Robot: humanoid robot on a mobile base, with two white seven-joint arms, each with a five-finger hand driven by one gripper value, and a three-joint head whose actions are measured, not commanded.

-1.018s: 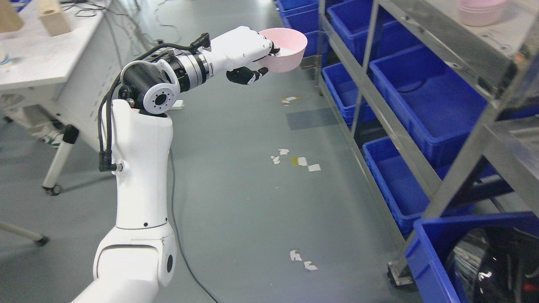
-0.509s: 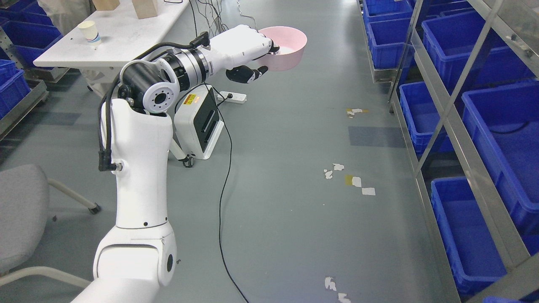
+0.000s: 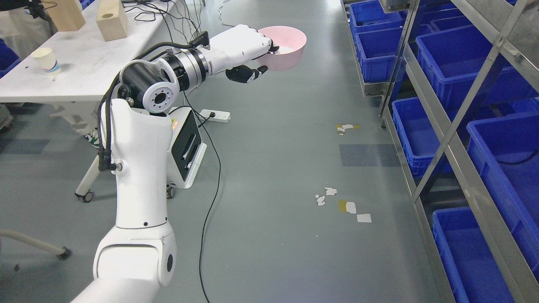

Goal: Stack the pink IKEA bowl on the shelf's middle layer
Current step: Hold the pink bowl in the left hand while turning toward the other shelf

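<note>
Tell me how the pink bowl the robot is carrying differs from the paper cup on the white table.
The pink bowl is wide and low; the paper cup is narrow and tall. The pink bowl is held above the floor in the left hand; the paper cup stands untouched on the white table. The pink bowl is one plain colour; the paper cup is pale with a blue band low down. Both sit upright, open side up.

A white table [image 3: 84, 71] carries a paper cup [image 3: 45, 60] and two wooden blocks [image 3: 111, 19].
</note>
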